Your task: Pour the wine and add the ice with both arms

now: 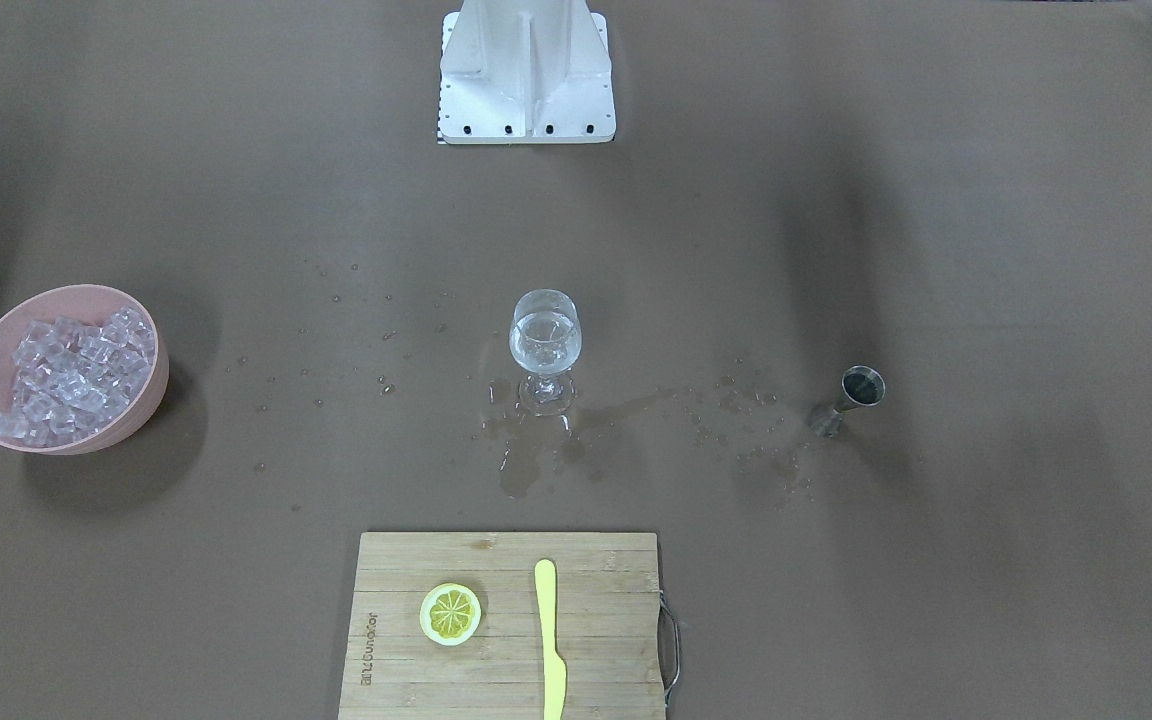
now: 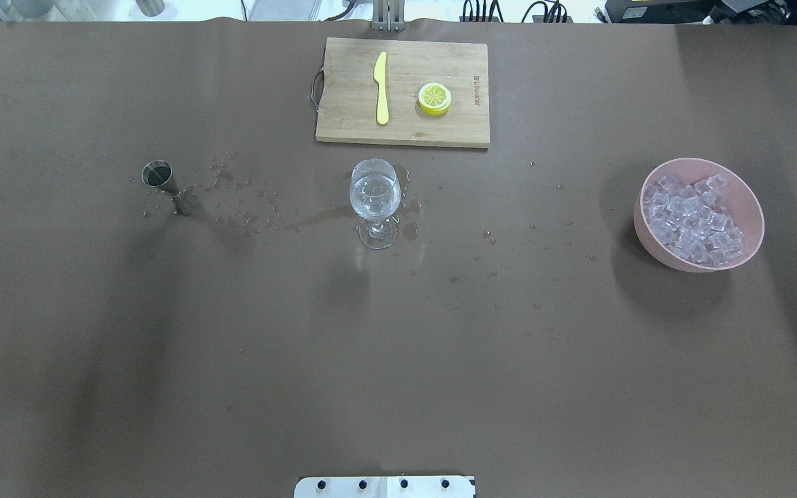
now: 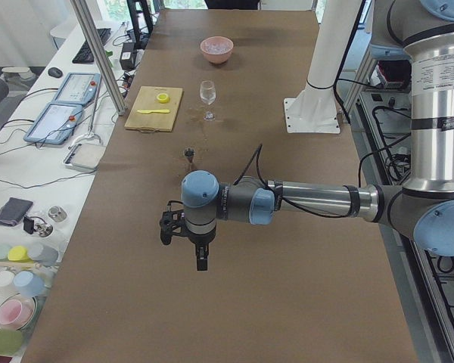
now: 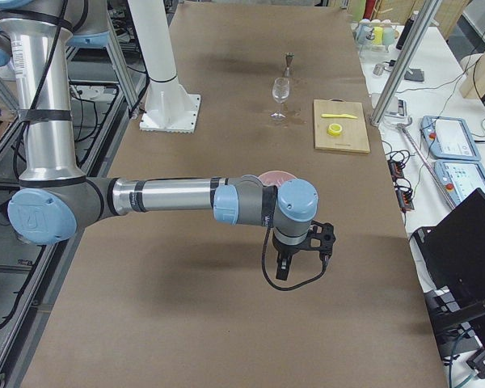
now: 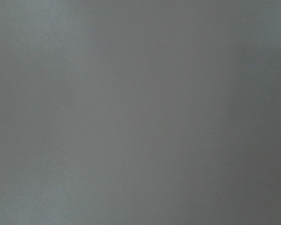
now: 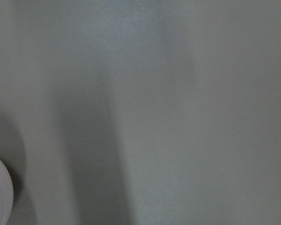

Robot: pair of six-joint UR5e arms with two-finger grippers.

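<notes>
Steel and hourglass-shaped, the small metal jigger [image 2: 163, 181] stands upright at the table's left. It should be light, stiff and slick where wet, and its narrow waist looks the safest place to pinch. Water drops and a thin wet streak [image 2: 315, 219] run rightward over the matte brown table cover [image 2: 163, 360].

At centre stands the clear stemmed wine glass [image 2: 375, 197], holding the wine [image 2: 375, 190], a colourless liquid low in its bowl. I judge the glass fragile, smooth and top-heavy; on its wet foot it may slide, so best left standing. Beyond it lies a pale bamboo cutting board [image 2: 350, 117] with a yellow plastic knife [image 2: 381, 86] and a round lemon slice [image 2: 434, 97].

At right, a round pink plastic bowl [image 2: 649, 238] is heaped with the ice [image 2: 692, 218], small hard translucent cubes, likely slippery; grip one across its flat faces.

The left gripper [image 3: 186, 243] and right gripper [image 4: 301, 257] hover over bare table at opposite ends; their fingers are parted.
</notes>
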